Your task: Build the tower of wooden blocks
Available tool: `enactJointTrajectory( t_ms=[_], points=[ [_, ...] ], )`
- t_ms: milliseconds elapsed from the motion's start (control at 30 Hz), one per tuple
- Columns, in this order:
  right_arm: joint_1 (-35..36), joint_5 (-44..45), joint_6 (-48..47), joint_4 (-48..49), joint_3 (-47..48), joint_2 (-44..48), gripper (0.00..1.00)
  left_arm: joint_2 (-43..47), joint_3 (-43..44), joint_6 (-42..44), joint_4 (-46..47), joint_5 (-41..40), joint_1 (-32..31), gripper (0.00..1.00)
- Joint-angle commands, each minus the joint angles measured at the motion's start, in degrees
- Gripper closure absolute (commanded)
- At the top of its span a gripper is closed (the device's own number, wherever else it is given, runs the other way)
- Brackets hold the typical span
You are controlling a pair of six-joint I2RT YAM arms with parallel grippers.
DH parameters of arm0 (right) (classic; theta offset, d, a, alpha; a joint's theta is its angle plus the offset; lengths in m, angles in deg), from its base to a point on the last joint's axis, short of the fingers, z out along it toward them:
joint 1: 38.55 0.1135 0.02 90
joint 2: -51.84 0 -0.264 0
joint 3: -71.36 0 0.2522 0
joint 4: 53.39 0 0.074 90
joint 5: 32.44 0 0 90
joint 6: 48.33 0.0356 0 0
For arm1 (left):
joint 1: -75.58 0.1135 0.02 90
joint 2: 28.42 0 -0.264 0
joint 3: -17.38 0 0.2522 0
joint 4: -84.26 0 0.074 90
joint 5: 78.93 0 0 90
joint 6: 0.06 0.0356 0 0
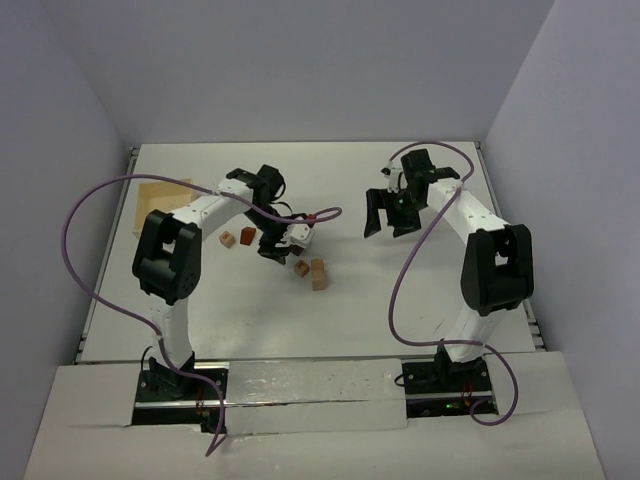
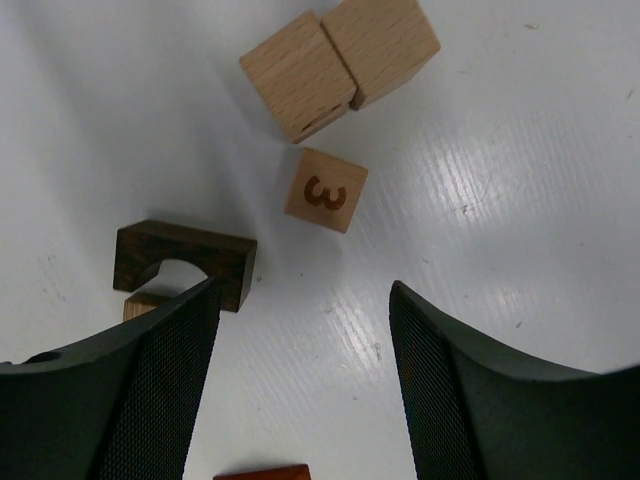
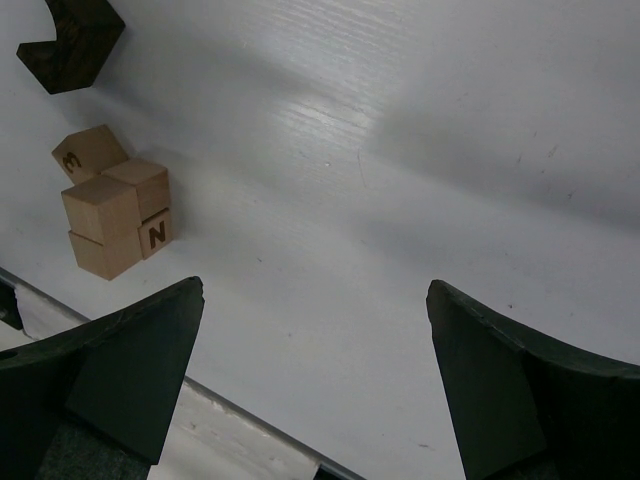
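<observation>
Four pale wooden cubes point(image 2: 340, 60) stand in two stacks side by side, with a pale cube marked "3" point(image 2: 326, 190) just left of them. A dark brown arch piece point(image 2: 185, 262) stands at my left gripper's left fingertip, a small pale block point(image 2: 145, 303) half hidden under it. My left gripper point(image 2: 300, 300) is open over bare table, an orange-brown block point(image 2: 262, 472) at its base. In the top view it point(image 1: 272, 250) hovers left of the pale cubes point(image 1: 318, 272). My right gripper point(image 1: 385, 222) is open and empty, far right of the blocks point(image 3: 115, 215).
Two orange-brown blocks point(image 1: 227, 239) point(image 1: 245, 236) lie left of the left gripper. A shallow pale wooden tray point(image 1: 160, 195) sits at the far left, partly behind the left arm. White walls close in the table point(image 1: 400, 300) at back and sides. A purple cable loops by each arm.
</observation>
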State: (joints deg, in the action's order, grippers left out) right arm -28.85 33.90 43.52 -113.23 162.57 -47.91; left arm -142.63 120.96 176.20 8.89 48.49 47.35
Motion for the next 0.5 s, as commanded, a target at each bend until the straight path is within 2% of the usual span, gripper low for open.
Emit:
enactJointTrajectory(
  t_ms=[0,467],
  points=[
    [-0.76,-0.55,-0.3,0.24,0.53,0.16,0.0,-0.85,0.65,3.33,-1.82,1.28,-1.6,0.26],
    [-2.0,-0.77,-0.97,0.12,0.42,-0.84,0.0,-3.25,0.42,0.6,-0.47,1.31,-5.48,0.28]
  ],
)
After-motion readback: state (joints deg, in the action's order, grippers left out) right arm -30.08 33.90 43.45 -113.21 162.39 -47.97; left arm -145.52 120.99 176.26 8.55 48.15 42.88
